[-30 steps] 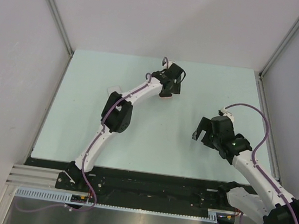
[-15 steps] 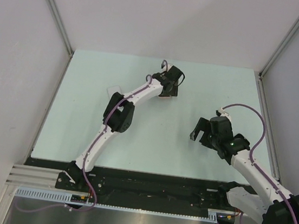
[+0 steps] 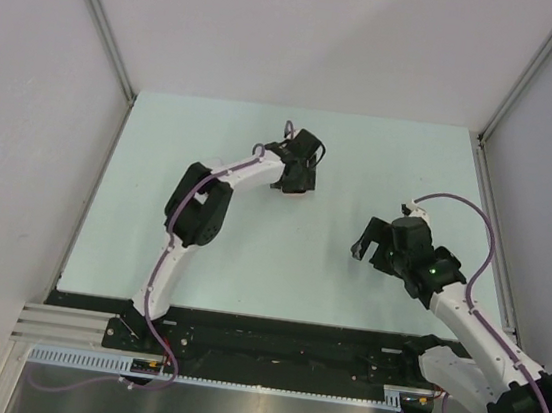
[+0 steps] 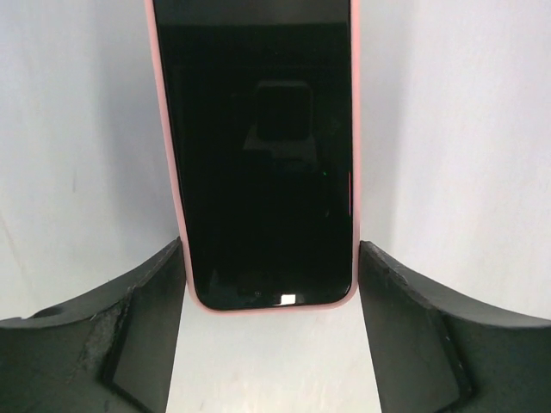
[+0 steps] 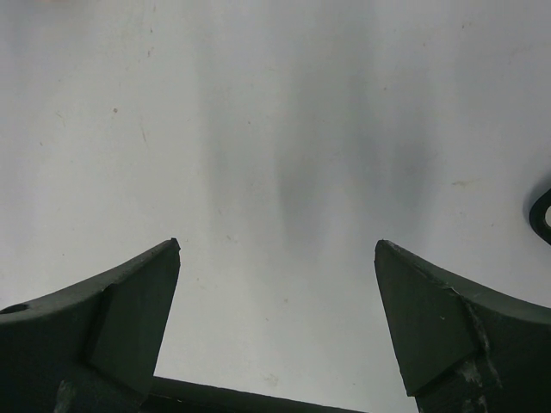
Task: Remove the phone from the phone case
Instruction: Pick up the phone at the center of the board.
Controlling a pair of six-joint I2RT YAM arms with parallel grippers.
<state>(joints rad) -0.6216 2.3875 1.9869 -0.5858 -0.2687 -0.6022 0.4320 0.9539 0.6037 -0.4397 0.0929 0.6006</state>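
Note:
The phone (image 4: 258,155) shows its black screen inside the pale pink phone case (image 4: 258,309), seen as a pink rim. My left gripper (image 4: 270,243) is shut on the case's near end, one finger pressed on each long side. In the top view the left gripper (image 3: 298,174) is over the far middle of the table, and only a pink sliver of the case (image 3: 297,191) shows under it. My right gripper (image 3: 371,240) is open and empty at the right, apart from the phone. It also shows in the right wrist view (image 5: 275,249), over bare table.
The pale table (image 3: 156,202) is enclosed by white walls on the left, back and right. The right arm's purple cable (image 3: 476,216) loops near the right edge. A dark object shows at the right wrist view's edge.
My left gripper has moved left and a little nearer with the cased phone, and its elbow has swung left. The right gripper has barely shifted.

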